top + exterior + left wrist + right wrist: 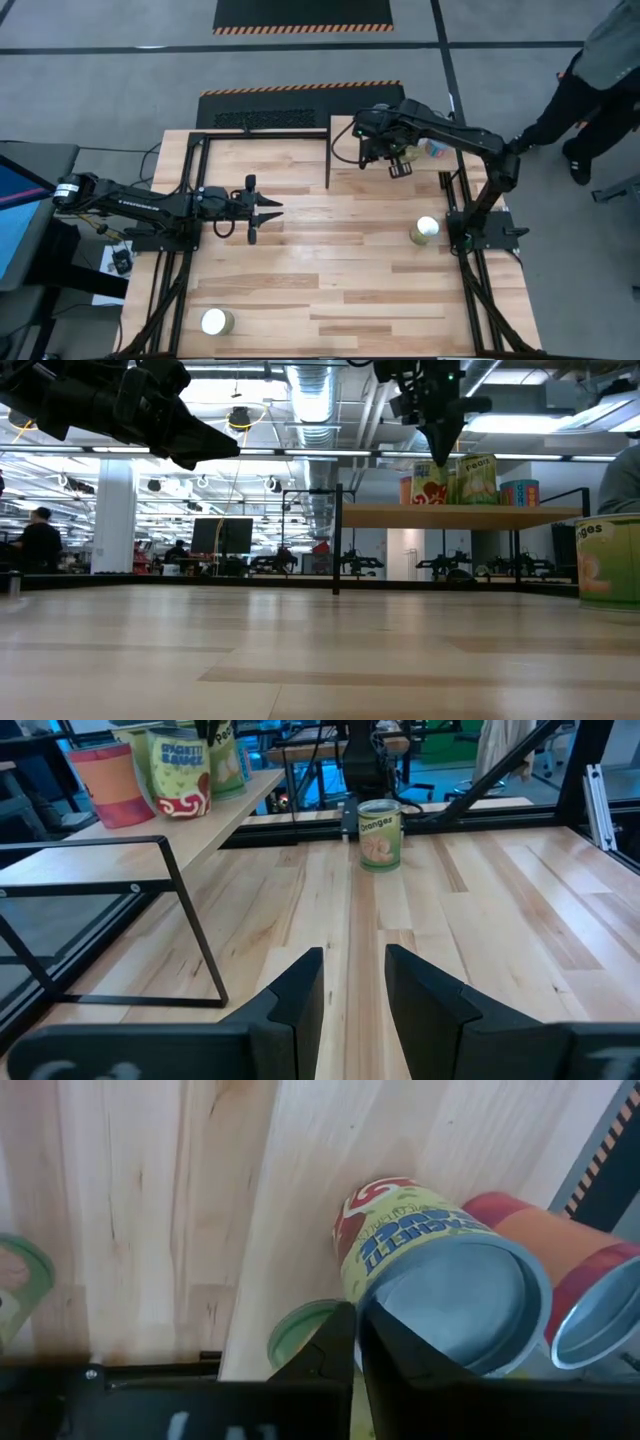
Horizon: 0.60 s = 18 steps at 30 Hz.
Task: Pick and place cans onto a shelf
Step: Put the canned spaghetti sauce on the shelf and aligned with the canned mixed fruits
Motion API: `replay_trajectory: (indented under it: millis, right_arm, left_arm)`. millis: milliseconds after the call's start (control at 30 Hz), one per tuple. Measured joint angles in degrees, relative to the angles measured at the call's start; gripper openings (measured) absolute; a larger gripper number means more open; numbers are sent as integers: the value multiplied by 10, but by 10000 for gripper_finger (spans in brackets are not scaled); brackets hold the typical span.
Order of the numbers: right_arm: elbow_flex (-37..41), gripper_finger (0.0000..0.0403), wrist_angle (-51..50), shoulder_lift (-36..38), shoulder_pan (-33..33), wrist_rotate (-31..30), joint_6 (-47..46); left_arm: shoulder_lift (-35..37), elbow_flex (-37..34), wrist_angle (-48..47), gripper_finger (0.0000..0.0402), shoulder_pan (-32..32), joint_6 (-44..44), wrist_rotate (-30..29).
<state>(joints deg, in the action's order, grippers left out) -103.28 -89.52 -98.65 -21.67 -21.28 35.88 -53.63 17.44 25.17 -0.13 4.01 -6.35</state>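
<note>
Count as I log it: 1 shelf (380, 515) bearing 5 cans (477, 478); 2 table cans (424, 231); 2 arms (150, 200); 1 person (610, 50).

Right claw (398, 163) hangs over the shelf (345, 140), directly above the cans (455, 479) clustered there. One can (425, 231) stands on the table (330, 280) ahead of the left claw (262, 208); another (216, 322) sits well off to its side.
</note>
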Motion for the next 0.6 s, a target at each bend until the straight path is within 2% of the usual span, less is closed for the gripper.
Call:
replay_trajectory:
  millis: [333, 600]
  right_arm:
    - [-2, 65, -5, 0, 16, 1, -39]
    - [-34, 75, -5, 0, 21, -12, -44]
  left_arm:
    - [0, 0, 0, 100, 0, 0, 0]
    - [0, 0, 0, 100, 0, 0, 0]
